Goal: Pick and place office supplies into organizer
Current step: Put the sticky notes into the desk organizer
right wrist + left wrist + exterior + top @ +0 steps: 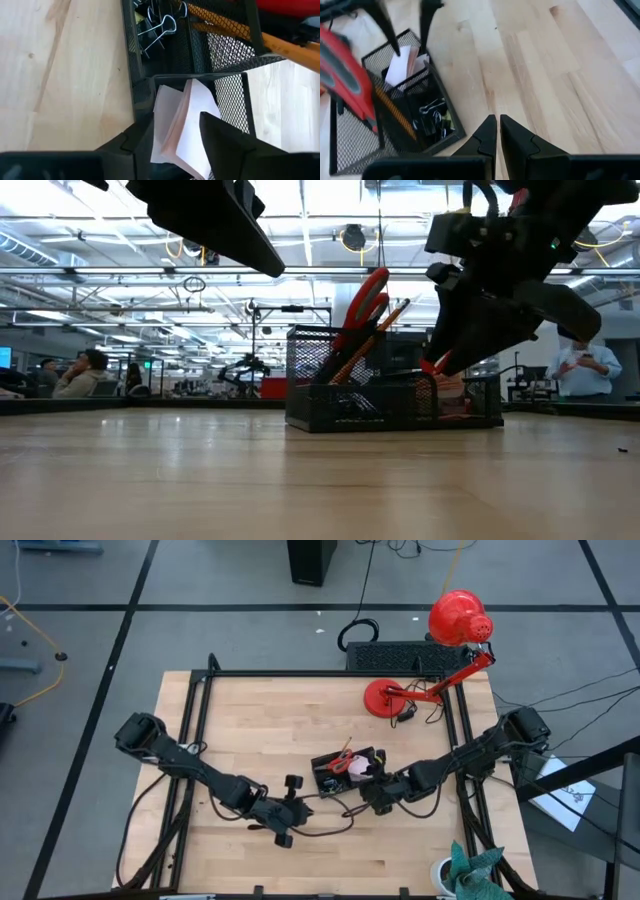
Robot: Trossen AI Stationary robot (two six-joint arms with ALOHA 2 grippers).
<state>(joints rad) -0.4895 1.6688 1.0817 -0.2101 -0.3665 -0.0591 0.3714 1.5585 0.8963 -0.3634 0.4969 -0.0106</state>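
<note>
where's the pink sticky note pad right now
The pale pink sticky-note pad sits in a corner compartment of the black mesh organizer, between the right gripper's open fingers, beside the black binder clips.

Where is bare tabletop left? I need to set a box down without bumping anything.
Bare wood runs along the table's far-left part, between the frame rail and the lamp base, and along the near edge. It is crowded mid-table: the organizer, the right pincer over it, the left pincer beside.
</note>
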